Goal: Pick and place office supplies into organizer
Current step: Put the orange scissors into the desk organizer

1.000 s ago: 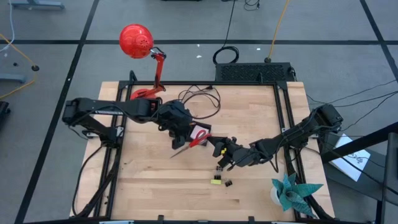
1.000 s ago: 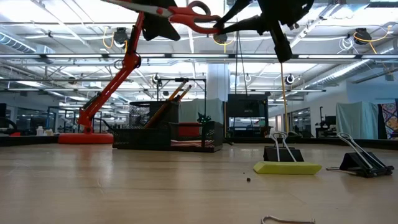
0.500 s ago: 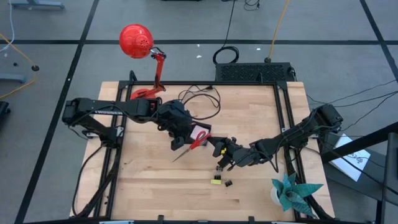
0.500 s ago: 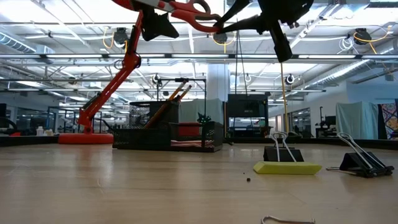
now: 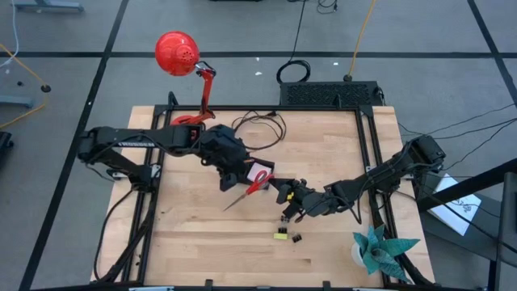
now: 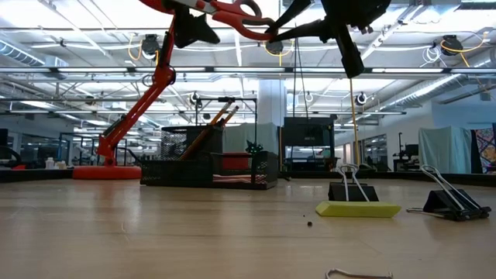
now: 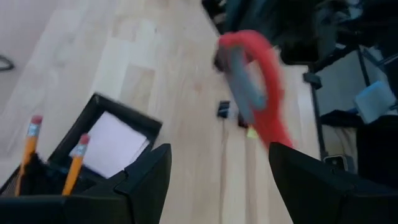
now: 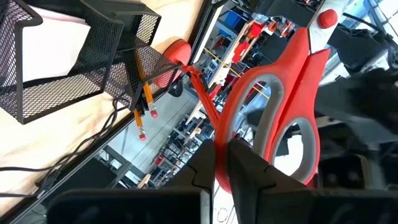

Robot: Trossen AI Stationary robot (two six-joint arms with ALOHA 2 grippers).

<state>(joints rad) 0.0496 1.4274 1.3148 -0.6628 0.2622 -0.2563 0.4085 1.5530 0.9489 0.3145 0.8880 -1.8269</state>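
The red-handled scissors (image 5: 249, 188) hang in the air over the middle of the table, blades toward the near left. My right gripper (image 5: 284, 192) is shut on their handle end. My left gripper (image 7: 217, 180) stands part open just left of the scissors, above the black mesh organizer (image 7: 102, 111); the red handle (image 7: 258, 93) shows ahead of its fingers, and I see no touch. The organizer holds orange pencils (image 8: 142, 106) and a pale sticky-note pad (image 5: 259, 172). Binder clips (image 6: 353, 190) (image 6: 449, 203) and a yellow-green piece (image 5: 280, 235) lie on the table near the front. My right gripper pinches the rim of one red handle loop (image 8: 219, 134) between its two fingers (image 8: 245, 168). It comes nearly level from the table's right. The scissors are lifted clear of the table and lie roughly level, their blades reaching away from the gripper toward the near left.
A red desk lamp (image 5: 179, 53) stands at the far left corner, with loose cables (image 5: 260, 126) beside it. A black box (image 5: 327, 94) sits beyond the far edge. A teal paper plant (image 5: 378, 250) stands at the near right corner. Bare wood spreads across the near left.
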